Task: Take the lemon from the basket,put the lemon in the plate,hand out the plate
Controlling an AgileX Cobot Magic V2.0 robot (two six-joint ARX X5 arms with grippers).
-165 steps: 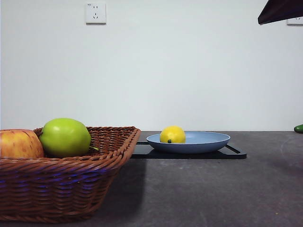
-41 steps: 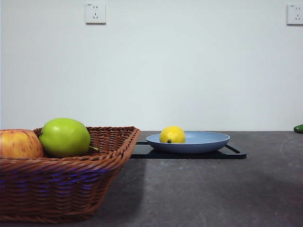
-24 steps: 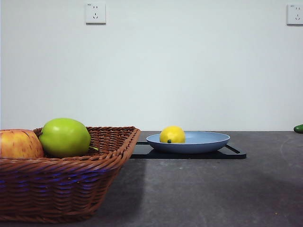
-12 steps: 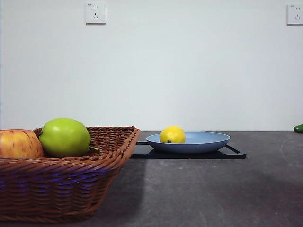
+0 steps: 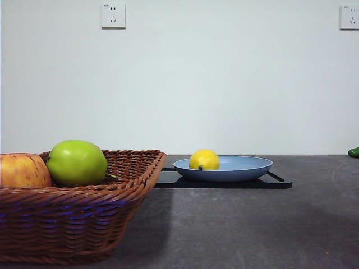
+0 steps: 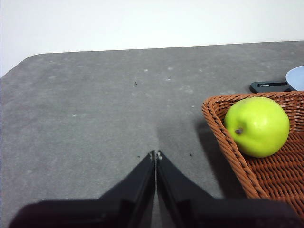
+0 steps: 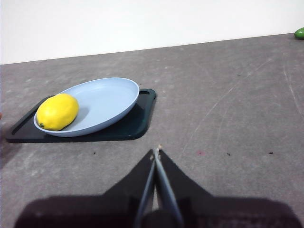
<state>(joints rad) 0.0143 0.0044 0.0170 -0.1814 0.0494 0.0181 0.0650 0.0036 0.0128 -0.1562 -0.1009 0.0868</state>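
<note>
The lemon (image 5: 204,159) lies in the light-blue plate (image 5: 247,167), toward the plate's left side in the front view; it also shows in the right wrist view (image 7: 57,111) on the plate (image 7: 107,102). The wicker basket (image 5: 84,213) stands near at the left and holds a green apple (image 5: 77,163) and a red-yellow apple (image 5: 22,171). My left gripper (image 6: 155,155) is shut and empty over bare table beside the basket (image 6: 223,133). My right gripper (image 7: 156,151) is shut and empty, held back from the plate. Neither arm shows in the front view.
The plate rests on a flat black tray (image 5: 277,182), also seen in the right wrist view (image 7: 137,123). A green object (image 5: 354,152) lies at the far right table edge. The green apple (image 6: 257,126) shows in the left wrist view. Wall sockets (image 5: 113,15) are behind.
The dark arm tip at the top right corner 6.7 s ago has left the front view. Nothing else has moved over the last second.
</note>
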